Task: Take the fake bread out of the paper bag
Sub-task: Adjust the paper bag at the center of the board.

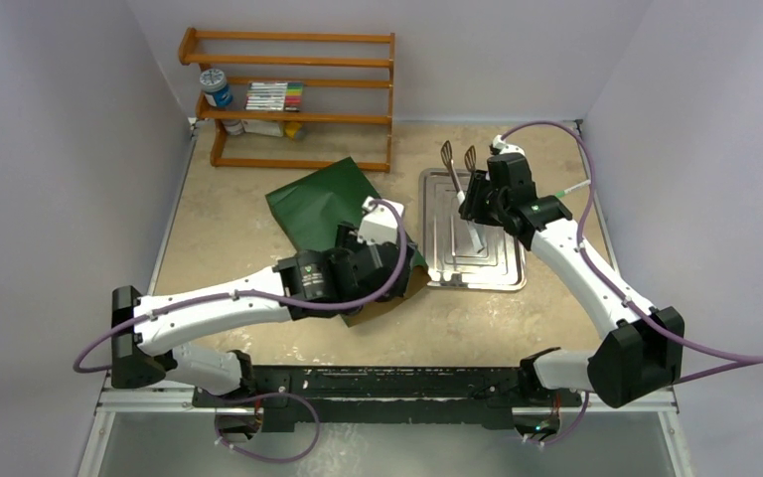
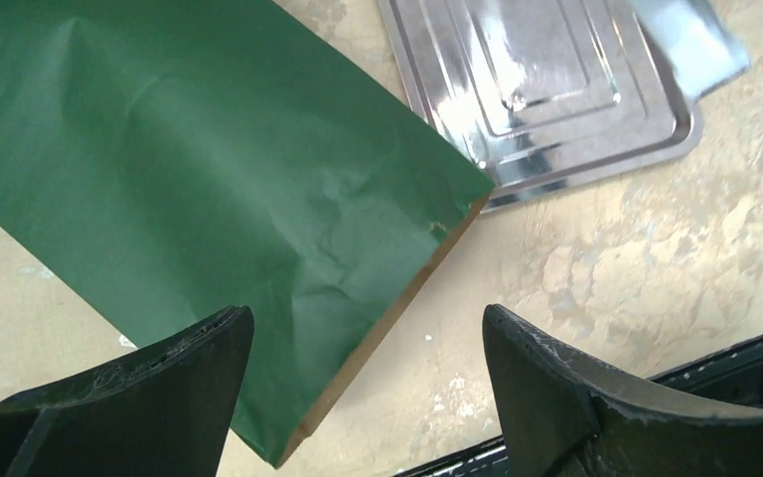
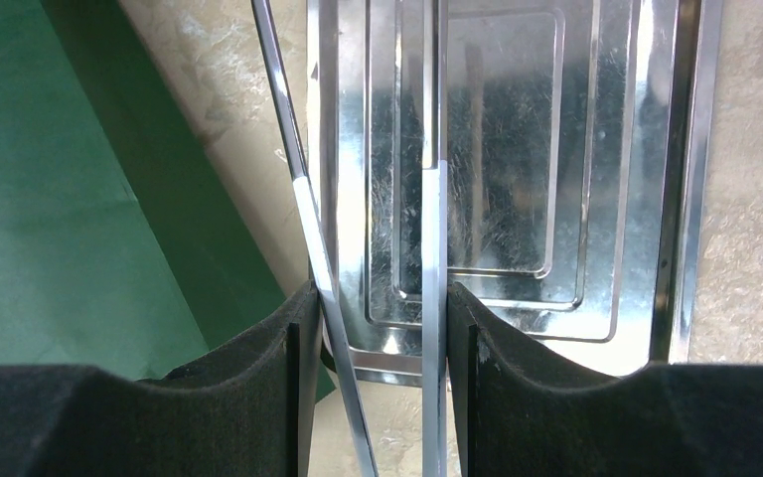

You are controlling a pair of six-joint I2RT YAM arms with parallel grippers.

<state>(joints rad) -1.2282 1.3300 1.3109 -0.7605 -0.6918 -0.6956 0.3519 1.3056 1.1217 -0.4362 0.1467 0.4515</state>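
Right, nearest me is the left hand (image 2: pixel 366 333), released with its fingers spread wide and nothing between them, hanging high above the near end of the paper bag (image 2: pixel 189 169). The bag lies flat on the bench (image 2: pixel 606 268), dark green face up, and the thin kraft-brown line along its near-right edge is, I judge, the mouth. None of the fake bread shows in any view. As nothing lies loose around the bag, I take it the pieces are inside it. So the step in hand is opening that mouth. I would bring the left hand down over the brown edge and pinch only the top layer of paper. Then I would lift gently, so the mouth gapes without the whole bag dragging or folding over. Catching both layers would seal it shut, so a shallow bite at the lip is what I want. To the right of the bag sits the metal tray (image 3: pixel 690 199), bare, its rim meeting the bag's corner, though I cannot tell whether they overlap. Above it, right of the bag's far half, the right hand (image 3: pixel 380 308) is clenched on the long tongs (image 3: pixel 435 248). Both of their arms are squeezed between its fingers, the tips pointing away from me. Once the mouth is held up, those tongs should enter along the bag's length, low and straight. Beyond the bag, at the far wall, stands a wooden rack (image 1: pixel 293 99).
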